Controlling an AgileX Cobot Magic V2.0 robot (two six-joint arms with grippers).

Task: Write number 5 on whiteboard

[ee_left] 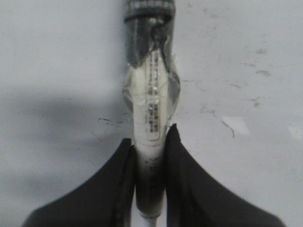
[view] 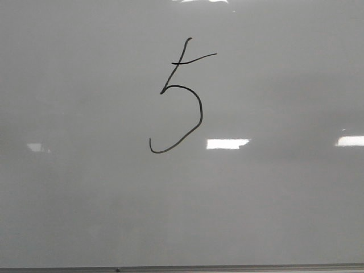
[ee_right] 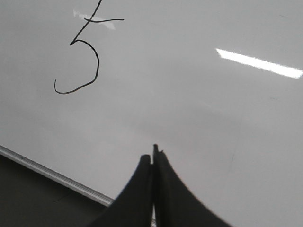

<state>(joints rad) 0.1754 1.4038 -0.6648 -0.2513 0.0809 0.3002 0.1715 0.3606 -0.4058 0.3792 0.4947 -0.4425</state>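
The whiteboard (view: 85, 199) fills the front view. A black hand-drawn number 5 (view: 200, 108) stands on its upper middle, with a slanted stem, a short top bar and a big hook. The number 5 (ee_right: 97, 59) also shows in the right wrist view, on the whiteboard (ee_right: 189, 109). My left gripper (ee_left: 150, 144) is shut on a white marker (ee_left: 150, 109) with a dark cap end, over the whiteboard (ee_left: 57, 56). My right gripper (ee_right: 152, 158) is shut and empty, over the board near its bottom edge. Neither gripper shows in the front view.
The board's thin metal bottom edge (view: 227, 268) runs along the bottom of the front view and also shows in the right wrist view (ee_right: 47, 172). Bright light reflections (view: 227, 144) lie on the board. Faint smudges (ee_left: 227, 125) mark the surface under the left gripper.
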